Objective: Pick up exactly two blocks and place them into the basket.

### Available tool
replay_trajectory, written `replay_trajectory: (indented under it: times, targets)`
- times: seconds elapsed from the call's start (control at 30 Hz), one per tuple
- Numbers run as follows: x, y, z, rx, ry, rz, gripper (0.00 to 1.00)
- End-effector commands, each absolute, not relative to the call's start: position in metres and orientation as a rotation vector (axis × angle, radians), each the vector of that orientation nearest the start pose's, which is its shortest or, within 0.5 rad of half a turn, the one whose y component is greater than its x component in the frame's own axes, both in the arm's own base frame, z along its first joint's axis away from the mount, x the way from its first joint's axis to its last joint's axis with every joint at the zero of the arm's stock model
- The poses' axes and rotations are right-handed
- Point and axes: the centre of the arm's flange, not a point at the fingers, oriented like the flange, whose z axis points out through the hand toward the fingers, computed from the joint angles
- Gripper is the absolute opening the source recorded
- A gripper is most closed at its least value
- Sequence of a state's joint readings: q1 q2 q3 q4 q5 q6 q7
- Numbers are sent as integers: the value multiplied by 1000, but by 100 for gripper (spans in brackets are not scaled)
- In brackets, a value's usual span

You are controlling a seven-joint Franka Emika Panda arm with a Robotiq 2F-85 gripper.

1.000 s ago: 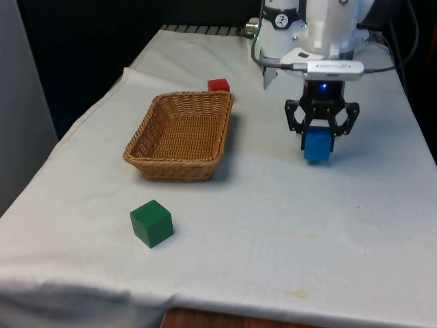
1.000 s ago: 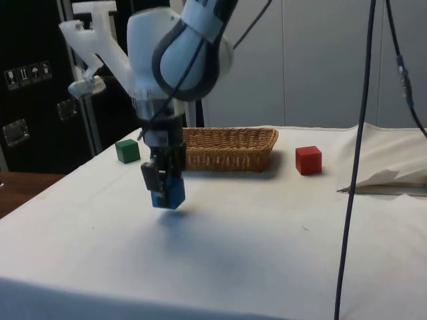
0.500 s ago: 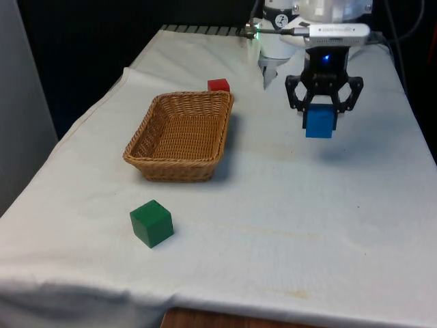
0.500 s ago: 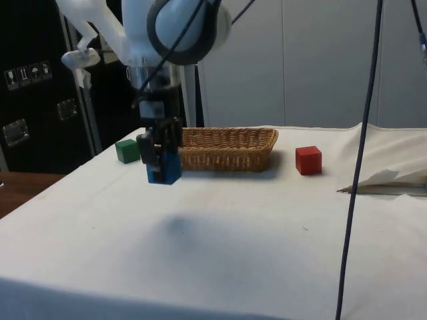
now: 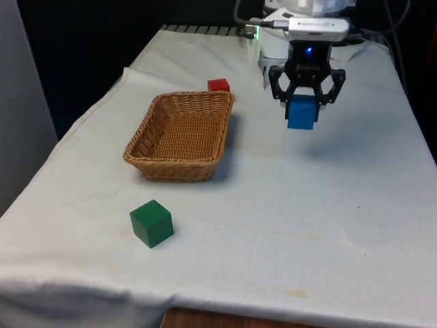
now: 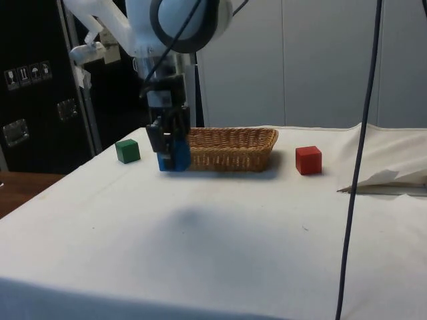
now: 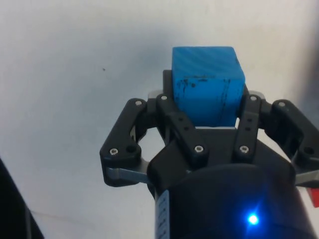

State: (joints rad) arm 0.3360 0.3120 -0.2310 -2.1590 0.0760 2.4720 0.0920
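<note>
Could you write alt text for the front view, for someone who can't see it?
A robot's black gripper holds a blue block in the air above a white-clothed table, on the front view's right of a wicker basket. A red block sits just behind the basket, and a green block sits nearer the camera.

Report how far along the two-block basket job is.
Done: nothing yet; the basket looks empty. In hand: the gripper holds the blue block above the cloth, beside the basket. Left: drop it in, then add one more, the green block or red block.
</note>
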Motion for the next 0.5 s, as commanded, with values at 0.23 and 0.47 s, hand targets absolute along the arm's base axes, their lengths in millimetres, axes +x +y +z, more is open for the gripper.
replay_trajectory:
  times: [0.23, 0.47]
  targets:
    - [560, 40, 265, -3199, 48, -16, 1]
    - [559, 19, 269, -3192, 54, -11, 1]
